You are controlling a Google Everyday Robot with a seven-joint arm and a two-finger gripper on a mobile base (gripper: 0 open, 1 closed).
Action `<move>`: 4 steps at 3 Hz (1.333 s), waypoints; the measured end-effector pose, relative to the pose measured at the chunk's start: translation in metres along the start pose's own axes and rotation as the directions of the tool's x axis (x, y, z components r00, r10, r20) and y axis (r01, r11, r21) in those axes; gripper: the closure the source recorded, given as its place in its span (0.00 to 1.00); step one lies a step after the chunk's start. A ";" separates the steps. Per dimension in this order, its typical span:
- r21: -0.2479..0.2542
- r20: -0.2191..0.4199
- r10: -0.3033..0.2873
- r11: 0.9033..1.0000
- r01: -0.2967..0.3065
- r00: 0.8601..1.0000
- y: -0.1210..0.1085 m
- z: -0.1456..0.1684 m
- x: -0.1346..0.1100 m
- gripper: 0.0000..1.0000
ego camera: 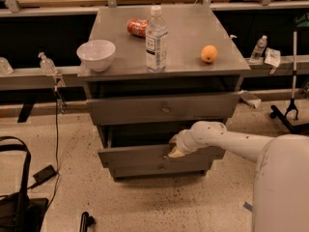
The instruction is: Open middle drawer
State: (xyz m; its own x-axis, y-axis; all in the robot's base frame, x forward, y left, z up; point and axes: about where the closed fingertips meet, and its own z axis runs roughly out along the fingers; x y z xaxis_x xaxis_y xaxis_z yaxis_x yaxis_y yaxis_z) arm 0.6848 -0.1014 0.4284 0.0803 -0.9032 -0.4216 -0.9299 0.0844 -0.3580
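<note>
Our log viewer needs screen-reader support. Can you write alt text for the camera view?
A robot arm's tool is at the front of the partly open middle drawer of a grey cabinet; a white bowl, water bottle and orange sit on top.
</note>
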 end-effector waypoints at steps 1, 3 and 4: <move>-0.042 0.007 -0.020 0.999 0.020 1.000 0.030 -0.018 -0.001 0.50; -0.169 0.006 -0.070 0.983 0.070 0.998 0.110 -0.065 -0.003 0.51; -0.159 0.012 -0.085 0.984 0.086 0.996 0.114 -0.077 -0.007 0.52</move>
State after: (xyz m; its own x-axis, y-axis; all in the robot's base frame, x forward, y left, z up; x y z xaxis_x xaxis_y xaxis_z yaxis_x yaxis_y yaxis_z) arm 0.5504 -0.1180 0.4547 0.1635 -0.9019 -0.3999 -0.9648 -0.0614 -0.2559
